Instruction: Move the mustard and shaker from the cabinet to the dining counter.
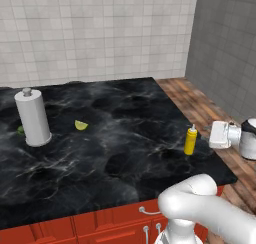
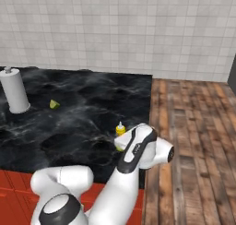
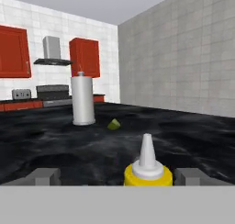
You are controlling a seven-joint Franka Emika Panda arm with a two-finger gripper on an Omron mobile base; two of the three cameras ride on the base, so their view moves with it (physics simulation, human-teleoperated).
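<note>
Dining counter (image 1: 100,138) bears upright mustard (image 1: 190,140), nozzle skyward.

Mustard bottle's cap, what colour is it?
Pale whitish, a pointed nozzle on the yellow mustard bottle; clearest in the hand view.

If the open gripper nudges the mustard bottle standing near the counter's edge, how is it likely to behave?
The mustard stands upright, tall and slim on a narrow base, so a sideways nudge probably tips it rather than slides it. Its round body would likely roll once down, and the dining counter ends close by. The gripper stands open a little way off from it.
</note>
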